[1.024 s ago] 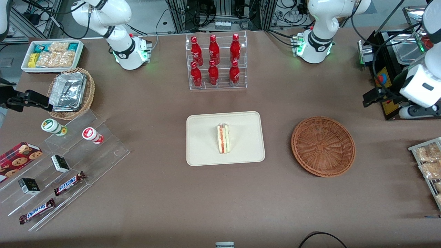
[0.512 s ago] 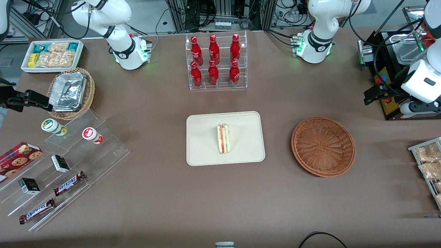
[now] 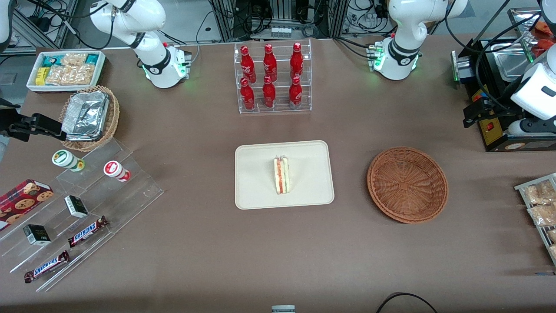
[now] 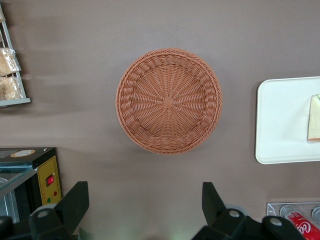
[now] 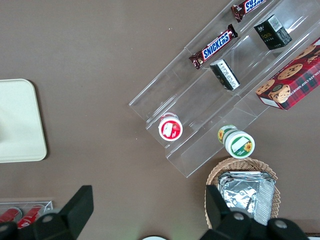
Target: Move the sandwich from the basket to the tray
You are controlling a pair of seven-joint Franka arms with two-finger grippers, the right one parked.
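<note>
Since a second ago our left arm has moved straight up a little.

We see our tool [image 4: 144, 206] hanging high above the bare surface beside the basket, its two fingers [image 4: 75, 202] spread wide apart and holding nothing. The sandwich [image 3: 281, 175] lies on its side near the middle of the tray [image 3: 256, 195], its red and green filling edge facing up. Nothing lies in the basket, which sits on the surface beside the tray, apart from it, toward the working arm's end. From the front, a rack of red bottles [image 3: 272, 78] stands farther from the camera than the tray.
</note>
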